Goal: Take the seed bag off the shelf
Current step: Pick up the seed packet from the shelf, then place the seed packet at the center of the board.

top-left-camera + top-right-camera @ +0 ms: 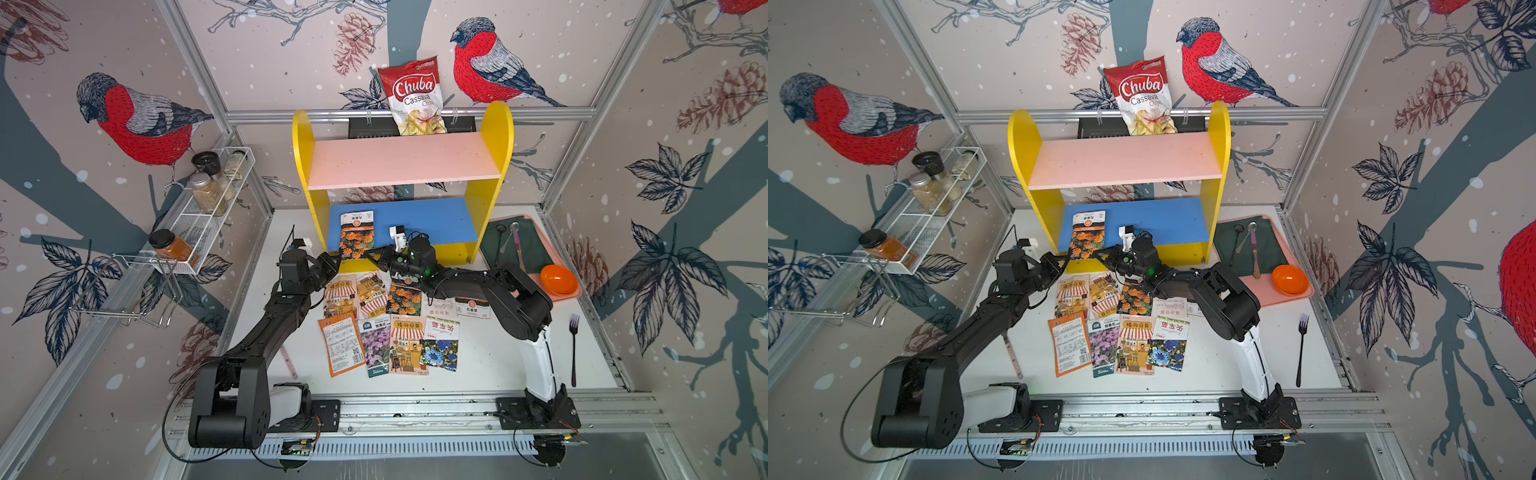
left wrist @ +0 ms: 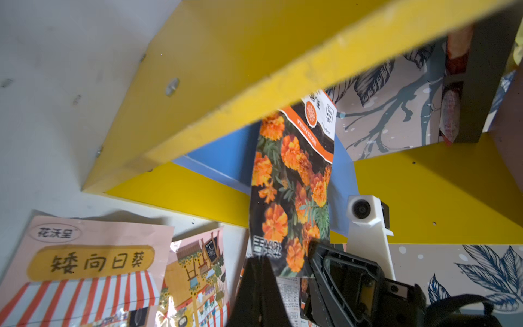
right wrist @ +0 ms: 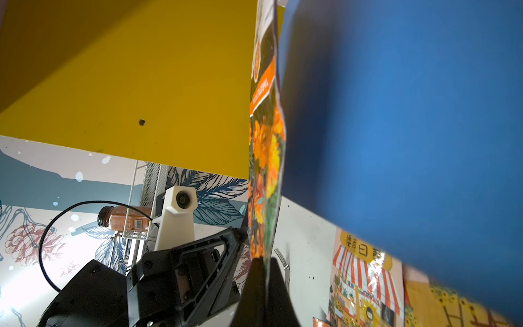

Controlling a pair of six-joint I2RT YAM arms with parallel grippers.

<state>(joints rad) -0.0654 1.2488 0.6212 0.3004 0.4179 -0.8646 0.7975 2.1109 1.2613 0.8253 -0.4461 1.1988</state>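
Top views: seed bag (image 1: 357,235) is held up off the blue lower board (image 1: 436,220) of the shelf (image 1: 490,166). Its bottom edge overhangs the front, probably so the jaws have an edge to pinch. Left gripper (image 1: 339,261) and right gripper (image 1: 372,254) meet its 2 lower corners. Chip bag (image 1: 413,95) behind reads "Chuba Cassava Chips".

Left wrist: left gripper (image 2: 259,263) pinches the bag's barcode corner. Table packet (image 2: 85,269) reads "矮向日葵".

Right wrist: right gripper (image 3: 264,264) is clamped on the bag's edge.

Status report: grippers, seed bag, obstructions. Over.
Both shut: left gripper and right gripper pinch seed bag at its near edge. Bag lifted off shelf's blue board, overhanging front. Pull-out path looks clear; loose seed packets on table below.
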